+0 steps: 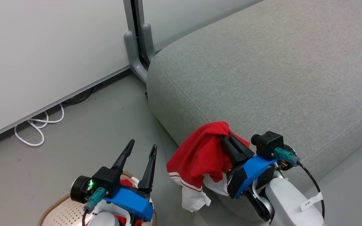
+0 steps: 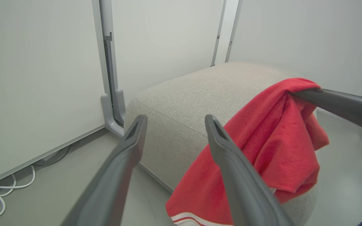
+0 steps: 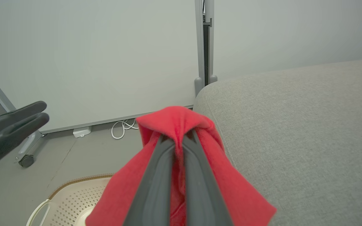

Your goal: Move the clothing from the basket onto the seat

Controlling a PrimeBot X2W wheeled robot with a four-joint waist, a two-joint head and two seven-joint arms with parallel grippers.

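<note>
Red garment (image 1: 127, 183) in cream basket (image 1: 62, 214)

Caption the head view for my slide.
Right gripper holds a red garment by the grey sofa; open left gripper above the basket.

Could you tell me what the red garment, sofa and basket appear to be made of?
The red garment looks like soft matte fabric, draping in folds. The sofa is grey woven upholstery with visible weave. The basket seems cream plastic, perforated.
</note>
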